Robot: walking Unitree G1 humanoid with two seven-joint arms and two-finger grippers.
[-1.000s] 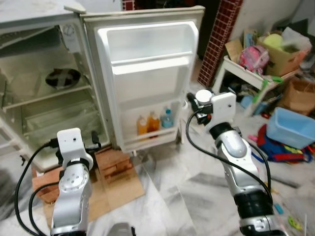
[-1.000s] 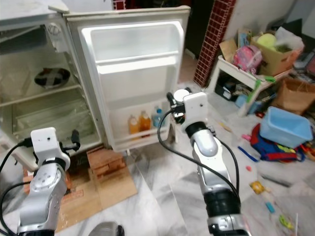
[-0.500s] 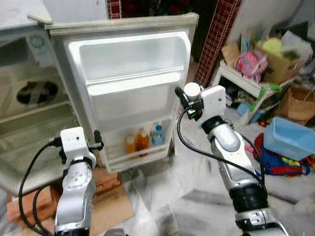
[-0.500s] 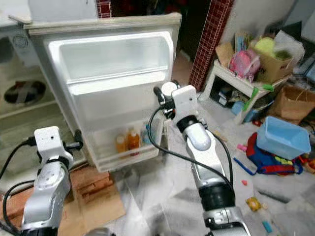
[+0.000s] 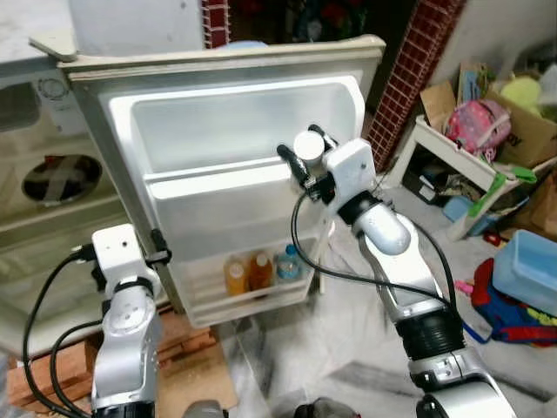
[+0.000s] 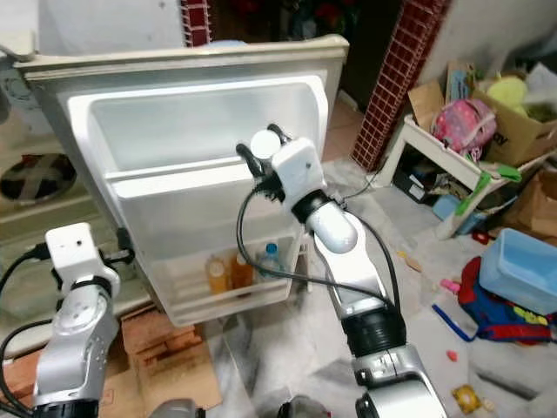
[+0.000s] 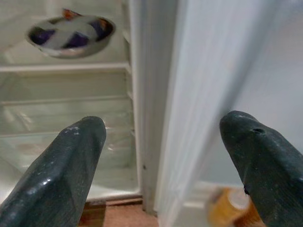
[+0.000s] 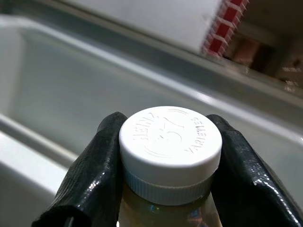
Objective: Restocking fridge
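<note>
Marble floor ran under a small white fridge standing open, its door swung wide toward the camera; everything below is placed against that door. Left of the door, inside the fridge cabinet, a patterned bowl sat on a shelf. Below and left of the door, wood blocks lay under the fridge base. Left gripper hung just off the door's hinge edge, fingers spread well apart with nothing between them, straddling the line where door met cabinet. On the door's bottom rack stood two orange juice bottles side by side, with a blue-capped water bottle touching on their right. Right gripper was up in front of the door's upper bin, fingers clamped on the neck of a bottle with a white Heinz cap; yellowish liquid showed under the cap, the bottle was held clear of the bin and not resting on any rack. Right of the door a red-and-white tiled pillar rose behind. Further right a white low table carried a pink bag and a cardboard box. Below that, a blue plastic bin sat on the floor among scattered clutter.
</note>
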